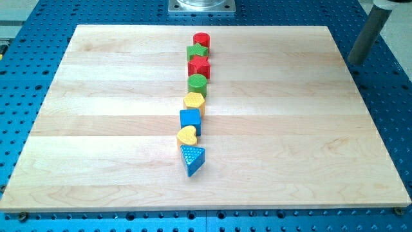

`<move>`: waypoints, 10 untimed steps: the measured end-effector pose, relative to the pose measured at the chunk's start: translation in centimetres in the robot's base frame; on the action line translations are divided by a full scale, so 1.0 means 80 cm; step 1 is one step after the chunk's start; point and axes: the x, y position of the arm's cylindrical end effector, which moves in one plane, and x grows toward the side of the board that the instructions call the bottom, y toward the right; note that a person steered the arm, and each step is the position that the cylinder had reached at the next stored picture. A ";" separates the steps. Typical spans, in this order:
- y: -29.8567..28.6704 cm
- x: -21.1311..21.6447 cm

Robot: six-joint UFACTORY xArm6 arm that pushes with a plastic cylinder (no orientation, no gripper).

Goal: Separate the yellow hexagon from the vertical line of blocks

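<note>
Yellow hexagon (194,101) sits mid-line, well apart from my tip (356,62).

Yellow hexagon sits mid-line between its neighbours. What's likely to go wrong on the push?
1. The yellow hexagon touches the green cylinder above and sits close to the blue cube below, so a slightly off-centre sideways push may drag either along.
2. My tip is still well away from the blocks, at the view's top right, so the approach line is uncertain and may clip other blocks.
</note>
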 end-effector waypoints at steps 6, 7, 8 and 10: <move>-0.027 0.075; -0.032 0.095; -0.059 0.102; -0.095 0.102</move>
